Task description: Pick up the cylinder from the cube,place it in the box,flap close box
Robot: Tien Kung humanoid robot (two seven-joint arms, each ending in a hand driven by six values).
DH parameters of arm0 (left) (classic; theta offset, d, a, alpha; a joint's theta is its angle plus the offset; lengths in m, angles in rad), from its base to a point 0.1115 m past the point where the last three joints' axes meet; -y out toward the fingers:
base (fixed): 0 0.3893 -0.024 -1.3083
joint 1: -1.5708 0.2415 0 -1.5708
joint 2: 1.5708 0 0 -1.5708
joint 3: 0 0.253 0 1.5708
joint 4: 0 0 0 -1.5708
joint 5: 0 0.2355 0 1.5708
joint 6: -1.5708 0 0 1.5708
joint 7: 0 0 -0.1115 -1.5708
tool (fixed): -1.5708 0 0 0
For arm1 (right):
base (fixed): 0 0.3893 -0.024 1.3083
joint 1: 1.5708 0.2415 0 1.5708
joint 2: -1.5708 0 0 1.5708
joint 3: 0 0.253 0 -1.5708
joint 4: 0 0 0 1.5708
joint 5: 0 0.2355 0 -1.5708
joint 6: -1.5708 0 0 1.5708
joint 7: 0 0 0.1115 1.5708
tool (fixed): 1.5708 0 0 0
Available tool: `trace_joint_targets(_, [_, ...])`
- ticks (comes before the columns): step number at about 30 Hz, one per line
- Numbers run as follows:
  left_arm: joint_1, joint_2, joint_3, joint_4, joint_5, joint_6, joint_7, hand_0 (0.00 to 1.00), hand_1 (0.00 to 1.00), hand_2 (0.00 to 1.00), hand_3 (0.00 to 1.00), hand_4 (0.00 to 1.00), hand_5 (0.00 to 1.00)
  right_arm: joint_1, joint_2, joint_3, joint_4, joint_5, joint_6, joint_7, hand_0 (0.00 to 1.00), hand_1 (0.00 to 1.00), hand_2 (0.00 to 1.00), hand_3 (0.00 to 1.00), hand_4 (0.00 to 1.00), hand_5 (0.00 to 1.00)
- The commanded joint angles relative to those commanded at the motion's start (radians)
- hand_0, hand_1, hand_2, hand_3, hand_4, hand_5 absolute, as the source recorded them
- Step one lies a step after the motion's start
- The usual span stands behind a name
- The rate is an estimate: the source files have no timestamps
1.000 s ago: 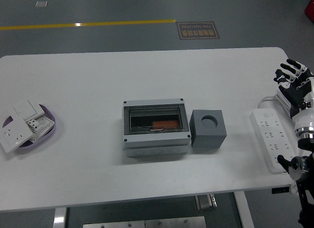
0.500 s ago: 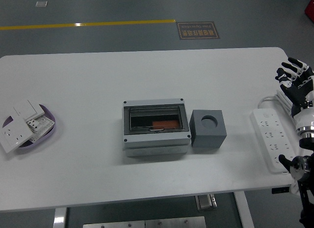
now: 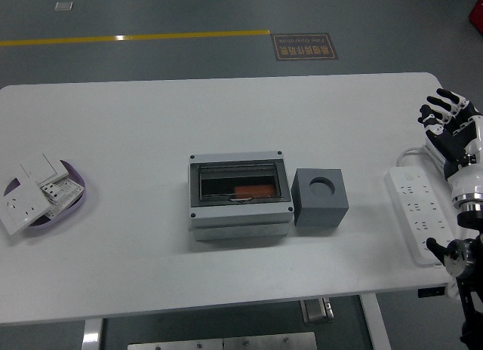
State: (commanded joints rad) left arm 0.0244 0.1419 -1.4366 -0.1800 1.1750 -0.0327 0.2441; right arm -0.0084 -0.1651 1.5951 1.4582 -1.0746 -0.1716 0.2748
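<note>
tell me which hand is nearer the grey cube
Right. The right hand hovers at the table's right edge, over the power strip, well right of the grey cube. The left hand is out of view.

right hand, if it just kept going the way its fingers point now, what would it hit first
The right hand is raised at the table's right edge, above the white power strip, open fingers pointing up and slightly left toward the table's far right corner. Nothing shows in that line, so the way looks free, though depth is unclear.
</note>
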Motion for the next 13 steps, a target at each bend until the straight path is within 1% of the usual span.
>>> trace_joint_targets(4, [0.000, 0.001, 0.001, 0.000, 0.001, 0.000, 0.001, 0.631, 0.658, 0.584, 0.668, 0.712, 0.386, 0.000, -0.003, -0.003, 0.000, 0.003, 0.001, 0.008, 0.508, 0.579, 0.640, 0.650, 0.693, 0.086])
trace_joint_targets(8, [0.002, 0.002, 0.003, 0.000, 0.001, 0.000, 0.002, 0.631, 0.658, 0.584, 0.669, 0.712, 0.387, 0.000, -0.004, -0.013, -0.001, 0.019, 0.004, 0.052, 0.504, 0.578, 0.640, 0.650, 0.692, 0.092])
trace_joint_targets(13, [0.005, 0.000, 0.002, 0.000, 0.003, 0.000, 0.003, 0.631, 0.658, 0.584, 0.669, 0.712, 0.387, 0.000, 0.000, -0.026, 0.000, 0.016, 0.005, 0.067, 0.504, 0.578, 0.640, 0.650, 0.692, 0.092])
